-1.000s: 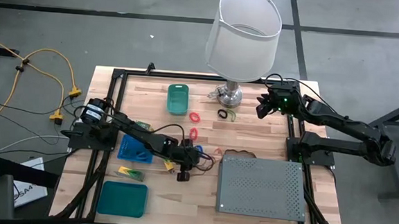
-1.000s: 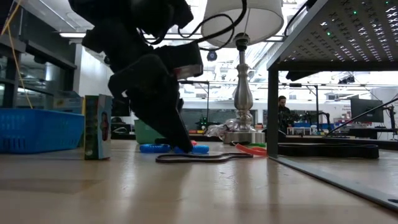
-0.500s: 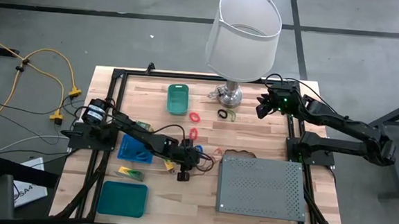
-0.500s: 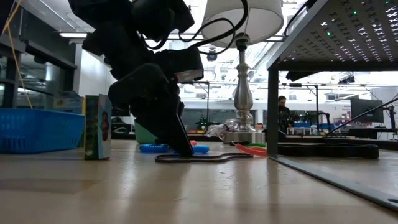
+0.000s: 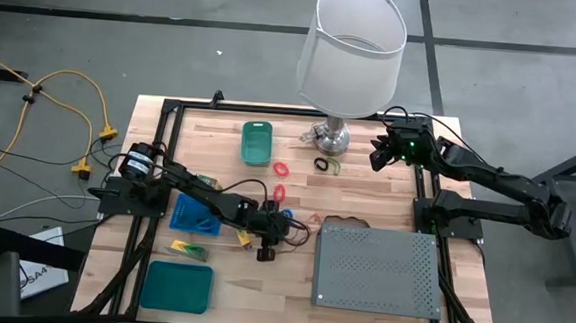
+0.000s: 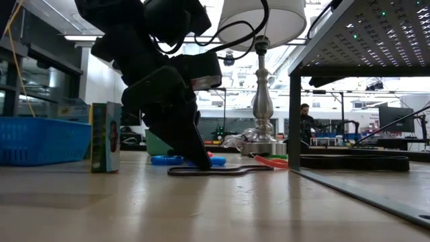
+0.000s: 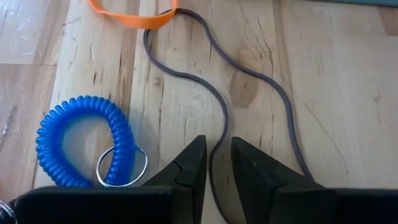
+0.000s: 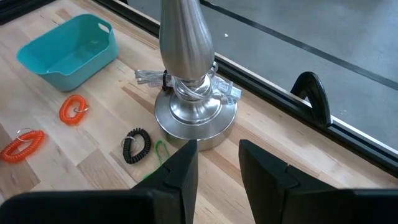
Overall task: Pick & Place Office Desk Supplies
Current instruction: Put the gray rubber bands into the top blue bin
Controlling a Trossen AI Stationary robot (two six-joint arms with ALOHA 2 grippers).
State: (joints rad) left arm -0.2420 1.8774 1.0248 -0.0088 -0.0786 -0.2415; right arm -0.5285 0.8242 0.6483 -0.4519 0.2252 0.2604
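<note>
Wooden tabletop [image 5: 366, 201] framed by black rails fills the overhead view, grey floor all round. The left gripper [image 5: 266, 248] reaches to mid-table beside a blue coil [image 5: 286, 220], while the right gripper [image 5: 377, 155] waits at the far right edge near the lamp [image 5: 351, 55]. A grey perforated box [image 5: 376, 272] crowds the near right corner; teal trays [image 5: 256, 142] and red loops [image 5: 281, 168] dot the rest, leaving open board between them.

At table height, the left gripper [image 6: 199, 161] touches down on a thin dark cord loop [image 6: 222, 171] lying flat on the wood, the blue coil [image 6: 166, 160] just behind it and a small green-and-yellow block [image 6: 105, 136] standing upright off to one side. The box's overhang hems in the right side.

From the left wrist, the fingers [image 7: 193, 167] stand narrowly apart, straddling one strand of the cord loop [image 7: 219, 118], not yet pinched. The cord looks light, limp and thin, likely to slip unless the jaws close squarely on that strand at the board. An orange band [image 7: 130, 15] overlaps the loop's far end and may drag along; the blue coil [image 7: 81, 140] with its metal ring lies just beside.

From the right wrist, the fingers [image 8: 186, 163] are spread and empty above the lamp base [image 8: 194, 115], with a black coil [image 8: 137, 145] and orange coils [image 8: 73, 109] nearby.
</note>
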